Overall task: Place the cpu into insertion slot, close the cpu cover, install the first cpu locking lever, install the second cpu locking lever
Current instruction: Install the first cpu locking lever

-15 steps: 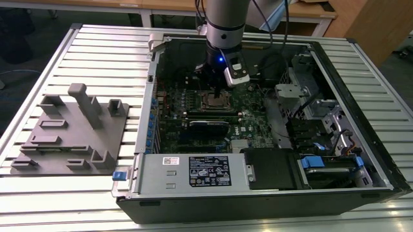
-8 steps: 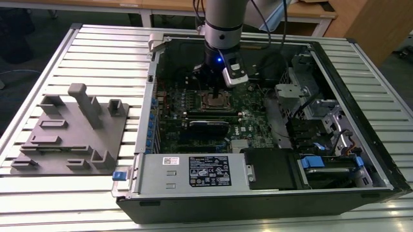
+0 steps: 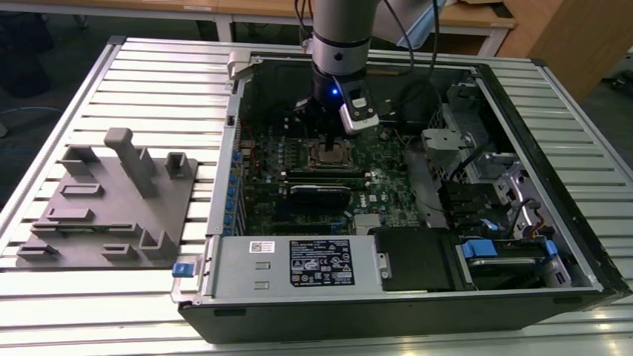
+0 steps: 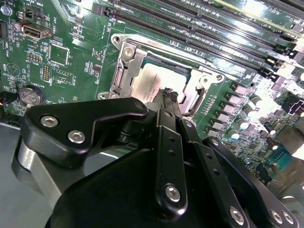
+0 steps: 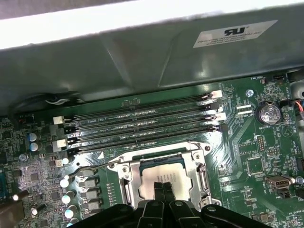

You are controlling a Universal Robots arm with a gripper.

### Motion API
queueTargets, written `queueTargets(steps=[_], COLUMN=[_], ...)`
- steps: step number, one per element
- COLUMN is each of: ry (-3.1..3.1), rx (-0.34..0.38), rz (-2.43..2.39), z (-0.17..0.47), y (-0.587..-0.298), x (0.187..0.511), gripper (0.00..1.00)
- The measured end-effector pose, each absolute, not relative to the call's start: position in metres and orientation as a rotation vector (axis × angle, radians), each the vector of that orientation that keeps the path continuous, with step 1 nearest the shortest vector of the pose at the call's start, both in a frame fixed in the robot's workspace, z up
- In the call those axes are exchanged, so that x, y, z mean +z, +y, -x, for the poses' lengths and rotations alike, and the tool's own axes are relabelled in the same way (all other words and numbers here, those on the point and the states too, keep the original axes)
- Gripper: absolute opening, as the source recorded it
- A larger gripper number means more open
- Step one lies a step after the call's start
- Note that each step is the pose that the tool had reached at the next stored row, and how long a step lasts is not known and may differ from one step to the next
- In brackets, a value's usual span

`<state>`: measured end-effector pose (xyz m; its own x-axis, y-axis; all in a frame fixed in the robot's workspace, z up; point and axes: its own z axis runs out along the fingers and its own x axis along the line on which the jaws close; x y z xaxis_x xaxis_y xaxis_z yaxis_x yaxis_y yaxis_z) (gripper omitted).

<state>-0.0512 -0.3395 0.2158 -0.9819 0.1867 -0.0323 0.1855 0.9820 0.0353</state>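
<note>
The cpu (image 5: pixel 161 175) lies flat in the insertion slot (image 3: pixel 334 157) on the green board, its dull silver top (image 4: pixel 148 80) showing through the window of the cpu cover (image 5: pixel 130 178). The cover (image 4: pixel 124 61) lies down around the chip. A thin wire locking lever (image 5: pixel 90 168) runs beside the socket with its bent end sticking out. My gripper (image 5: pixel 164 189) hangs straight above the chip, and its two black fingers (image 4: pixel 167 95) are pressed together, shut, with nothing between them. In the exterior view the gripper (image 3: pixel 331 142) reaches down inside the open computer case.
Long black memory slots (image 5: pixel 142 124) run just beyond the socket, with the grey case wall (image 5: pixel 142 52) behind them. A coin battery (image 5: pixel 268 114) and capacitors (image 5: pixel 69 183) flank the socket. A grey fixture block (image 3: pixel 109 200) stands on the slatted table at the exterior view's left.
</note>
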Motion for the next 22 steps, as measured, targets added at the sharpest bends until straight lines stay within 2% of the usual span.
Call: queueTargets(steps=[22], ry=[3.092], rx=[0.05], rz=[-0.29], z=[0.051], y=[-0.34], x=[0.232], gripper=[0.1])
